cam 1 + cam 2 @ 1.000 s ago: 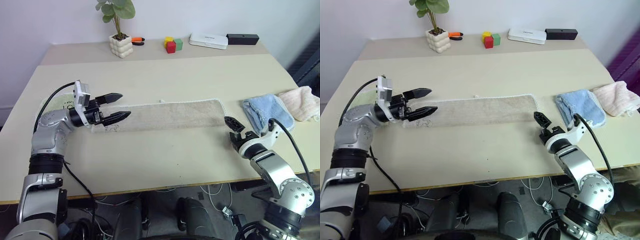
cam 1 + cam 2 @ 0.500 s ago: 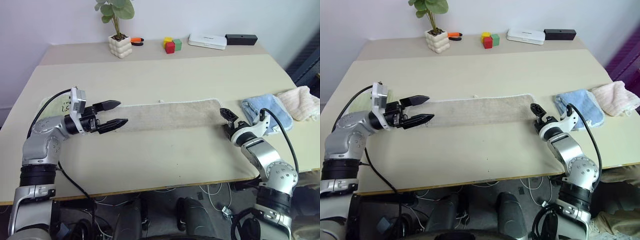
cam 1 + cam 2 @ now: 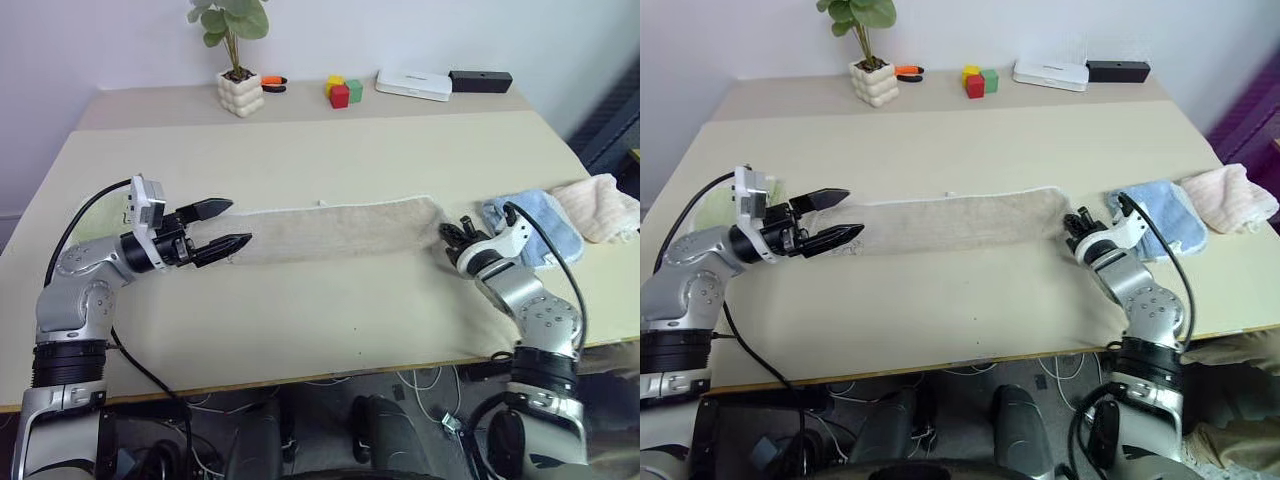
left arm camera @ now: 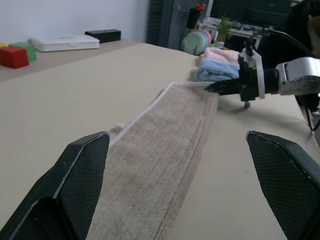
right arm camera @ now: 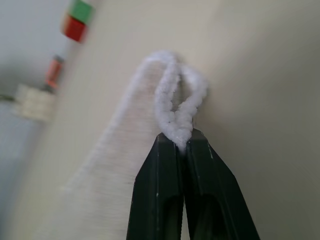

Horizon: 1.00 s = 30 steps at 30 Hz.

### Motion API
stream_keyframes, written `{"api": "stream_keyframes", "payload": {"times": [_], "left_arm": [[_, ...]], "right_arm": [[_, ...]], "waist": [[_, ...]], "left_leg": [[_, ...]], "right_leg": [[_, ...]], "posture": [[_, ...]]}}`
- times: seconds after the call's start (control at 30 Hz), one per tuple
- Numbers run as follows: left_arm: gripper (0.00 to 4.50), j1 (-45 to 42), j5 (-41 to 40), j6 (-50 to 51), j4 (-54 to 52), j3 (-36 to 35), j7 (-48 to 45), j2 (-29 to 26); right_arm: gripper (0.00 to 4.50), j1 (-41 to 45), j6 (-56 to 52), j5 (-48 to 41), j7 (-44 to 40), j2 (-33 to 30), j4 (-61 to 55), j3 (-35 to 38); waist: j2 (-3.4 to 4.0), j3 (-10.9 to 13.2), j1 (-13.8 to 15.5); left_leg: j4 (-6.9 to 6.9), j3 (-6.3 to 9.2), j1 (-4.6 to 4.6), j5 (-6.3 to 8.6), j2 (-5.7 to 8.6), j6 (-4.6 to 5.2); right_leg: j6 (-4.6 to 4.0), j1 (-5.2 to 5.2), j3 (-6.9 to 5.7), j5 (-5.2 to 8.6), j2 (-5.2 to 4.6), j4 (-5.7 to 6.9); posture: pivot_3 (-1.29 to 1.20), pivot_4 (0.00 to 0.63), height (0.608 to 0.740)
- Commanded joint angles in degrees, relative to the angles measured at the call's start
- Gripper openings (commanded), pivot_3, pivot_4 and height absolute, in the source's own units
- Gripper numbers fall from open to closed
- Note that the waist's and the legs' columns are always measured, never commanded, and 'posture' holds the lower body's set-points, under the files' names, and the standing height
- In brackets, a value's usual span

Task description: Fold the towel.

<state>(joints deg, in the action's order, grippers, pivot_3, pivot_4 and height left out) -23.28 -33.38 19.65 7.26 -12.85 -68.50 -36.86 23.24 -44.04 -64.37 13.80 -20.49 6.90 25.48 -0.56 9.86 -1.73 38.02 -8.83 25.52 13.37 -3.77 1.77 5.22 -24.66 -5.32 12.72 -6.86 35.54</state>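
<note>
The towel (image 3: 340,228), long and beige with white corded edging, lies flat across the middle of the table (image 3: 330,150). My right gripper (image 3: 452,238) is at the towel's right end, shut on its white edge; the right wrist view shows the edging (image 5: 176,107) pinched between the two black fingers (image 5: 157,195). My left gripper (image 3: 235,224) hovers open over the towel's left end, its fingers (image 4: 75,175) spread wide to either side of the cloth.
A light blue towel (image 3: 535,222) and a pink one (image 3: 603,205) lie just right of my right gripper. A light green towel (image 3: 712,208) peeks out behind my left arm. A potted plant (image 3: 240,85), coloured blocks (image 3: 343,90), a white box (image 3: 413,84) and a black box (image 3: 480,80) line the back.
My right gripper moved forward to the towel's right end and shut on its white edge. My left gripper drew back slightly and stayed open.
</note>
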Motion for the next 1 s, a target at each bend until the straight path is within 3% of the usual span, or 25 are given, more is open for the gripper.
{"api": "stream_keyframes", "payload": {"times": [0.03,0.23,0.37,0.47,0.7,1.0], "left_arm": [[4.5,-0.82,-1.03,-1.32,0.16,-1.6,-0.07,-0.25],[4.5,-1.41,-0.76,-2.39,1.19,-1.26,-0.05,0.06],[4.5,-1.41,-0.76,-2.7,1.63,-1.54,0.04,-0.13],[4.5,-1.08,-0.84,-2.78,1.53,-1.9,0.18,-0.4],[4.5,0.1,-1.0,-2.79,-0.31,-2.14,1.52,0.03],[4.5,4.72,-2.22,-1.32,-5.64,-3.73,3.75,-0.56]], "right_arm": [[0.03,0.77,-2.25,2.84,-3.08,-5.25,-3.99,0.03],[0.03,0.63,-5.0,8.64,-9.33,-9.79,-10.55,-5.49],[0.03,4.08,-0.54,21.55,-23.24,-16.46,-21.46,-22.14],[0.03,5.4,0.36,25.95,-28.7,-17.02,-23.88,-28.31],[0.03,11.12,1.55,32.37,-35.2,-8.8,-20.43,-36.91],[0.03,12.43,1.39,38.84,-39.31,-0.04,-16.24,-43.38]], "waist": [[0.06,0.03,0.01],[0.09,0.05,-0.35],[0.21,0.13,-0.68],[0.19,0.12,-0.66],[0.16,0.13,-0.27],[0.16,0.13,-0.4]], "left_leg": [[-0.01,-0.03,0.0,0.0,0.0,0.01],[-0.1,-0.05,-0.02,0.01,-0.03,0.01],[-0.11,-0.13,0.05,0.01,-0.03,0.01],[-0.14,-0.12,0.07,0.01,-0.04,0.01],[-0.05,-0.13,0.17,0.0,-0.03,0.01],[-0.06,-0.17,0.25,-0.02,-0.03,-0.03]], "right_leg": [[0.0,-0.01,0.0,0.0,0.0,-0.01],[0.03,-0.05,0.0,-0.02,0.02,-0.01],[0.05,-0.16,0.03,-0.02,0.01,-0.03],[0.08,-0.22,0.03,-0.04,0.03,-0.01],[0.08,-0.23,0.02,-0.08,0.02,-0.05],[0.13,-0.36,0.01,-0.11,0.04,0.05]], "posture": [[0.0,0.15,0.74],[0.0,0.15,0.74],[0.0,0.15,0.74],[0.0,0.15,0.74],[0.0,0.15,0.74],[0.0,0.15,0.74]]}}
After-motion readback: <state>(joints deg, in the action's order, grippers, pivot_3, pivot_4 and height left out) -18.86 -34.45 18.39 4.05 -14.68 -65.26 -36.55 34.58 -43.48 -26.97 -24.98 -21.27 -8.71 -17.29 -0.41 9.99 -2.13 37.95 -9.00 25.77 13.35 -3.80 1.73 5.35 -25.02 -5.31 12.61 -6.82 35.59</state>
